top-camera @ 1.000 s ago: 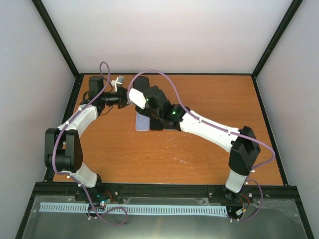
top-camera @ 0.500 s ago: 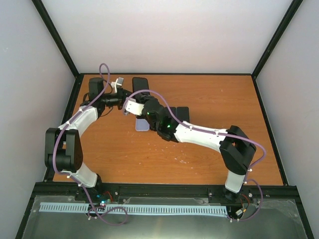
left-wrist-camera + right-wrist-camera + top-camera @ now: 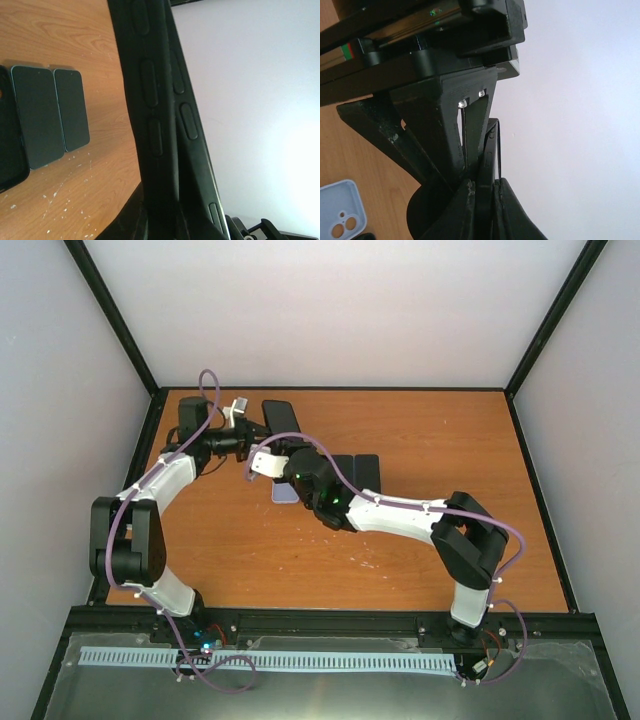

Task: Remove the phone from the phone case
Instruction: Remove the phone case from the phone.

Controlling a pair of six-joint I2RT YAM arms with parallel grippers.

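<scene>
Since a second ago my right arm has folded in toward the left: its elbow sits closer to the middle of the table (image 3: 430,430), and its wrist has dropped lower and further left. That uncovered the bare phones, which the arm hid before. The black phone case (image 3: 281,418) has tipped slightly and slid a little nearer.

My count is two black phone cases, one held up off the wood and one flat on it, two bare phones (image 3: 344,468) (image 3: 367,469) lying side by side and touching, and one empty blue case (image 3: 283,492) flat beside them.

The left gripper (image 3: 248,440) is clamped on the phone case's lower end. The right gripper (image 3: 262,462) is narrowed onto a thin black edge of it, fingers (image 3: 465,212) pressed either side. The phone (image 3: 192,130) is in the case (two buttoned black edges run side by side in the left wrist view; I cannot tell how far they have parted).
</scene>
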